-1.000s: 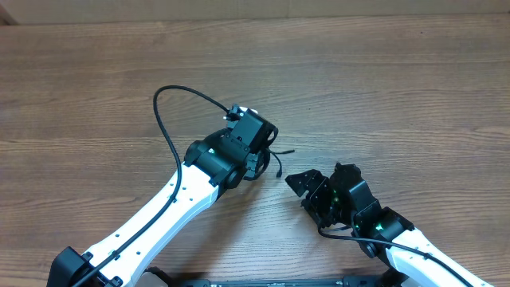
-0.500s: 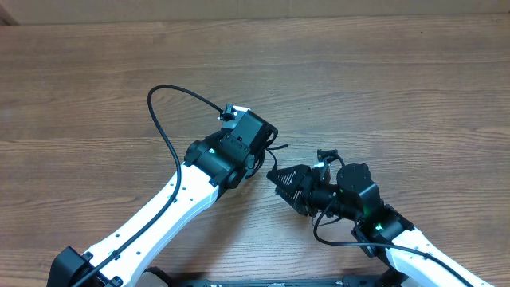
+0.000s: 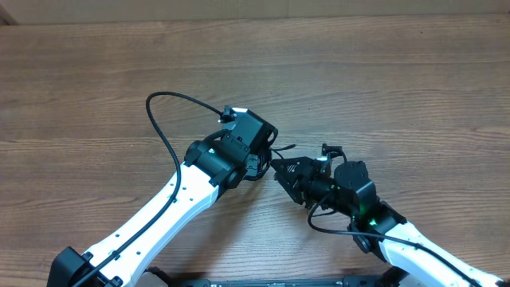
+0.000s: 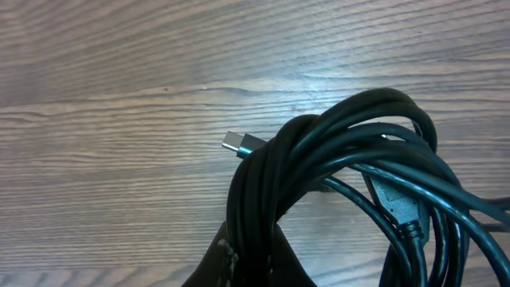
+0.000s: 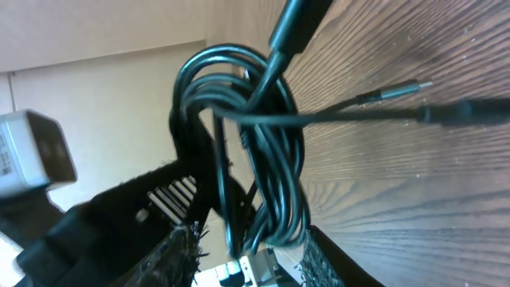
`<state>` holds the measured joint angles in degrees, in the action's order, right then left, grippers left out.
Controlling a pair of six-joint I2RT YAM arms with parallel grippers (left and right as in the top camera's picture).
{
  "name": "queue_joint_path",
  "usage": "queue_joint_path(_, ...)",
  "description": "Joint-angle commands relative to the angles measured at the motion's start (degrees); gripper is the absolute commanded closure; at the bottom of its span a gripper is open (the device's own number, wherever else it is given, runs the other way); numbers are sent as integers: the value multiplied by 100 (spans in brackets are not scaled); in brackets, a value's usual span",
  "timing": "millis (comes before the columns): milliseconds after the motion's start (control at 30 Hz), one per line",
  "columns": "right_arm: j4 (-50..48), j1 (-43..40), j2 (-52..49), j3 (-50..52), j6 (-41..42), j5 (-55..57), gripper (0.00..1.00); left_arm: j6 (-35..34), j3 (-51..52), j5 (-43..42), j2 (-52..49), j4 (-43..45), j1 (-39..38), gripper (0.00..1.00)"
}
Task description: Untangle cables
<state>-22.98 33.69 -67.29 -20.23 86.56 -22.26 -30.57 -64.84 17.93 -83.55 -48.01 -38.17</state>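
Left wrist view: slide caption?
Left gripper shut on the tangled black cables, one silvery plug tip poking out above the wooden table.

The cables (image 4: 263, 183) are black with silvery tips (image 4: 233, 143), the table (image 3: 398, 80) brown wood-grain

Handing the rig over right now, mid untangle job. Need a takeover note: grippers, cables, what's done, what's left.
Left gripper: shut on the cables, near the middle of the table.
Right gripper: jaws stand either side of the same tangle; unclear whether it grips.
Cables: all one looped bundle, with a silvery plug tip poking out.
Done: the left gripper holds the tangle; no strand is separated.
Left: probably grip one strand with the right gripper, pull it free, then repeat for the rest.
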Motion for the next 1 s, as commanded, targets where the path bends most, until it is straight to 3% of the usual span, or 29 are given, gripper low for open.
queue_joint_path(0,-313,7,-225,-48,55,98,60,-210,17,-413,28,94,-13,96)
queue_joint_path(233,-990,7,-299,-48,72,79,67,-271,20,-579,28,142,-61,96)
queue_joint_path(533,-944,7,-310,-48,385,-24,74,-442,20,-728,28,181,-103,96)
queue_joint_path(733,-907,7,-592,-48,365,-118,94,-505,20,-1075,28,372,-164,96)
queue_joint_path(867,-1025,0,-610,-48,164,-238,96,-396,20,-719,28,297,-168,96)
queue_joint_path(967,-1349,-210,-599,-48,-188,-772,96,-262,20,168,28,55,-155,96)
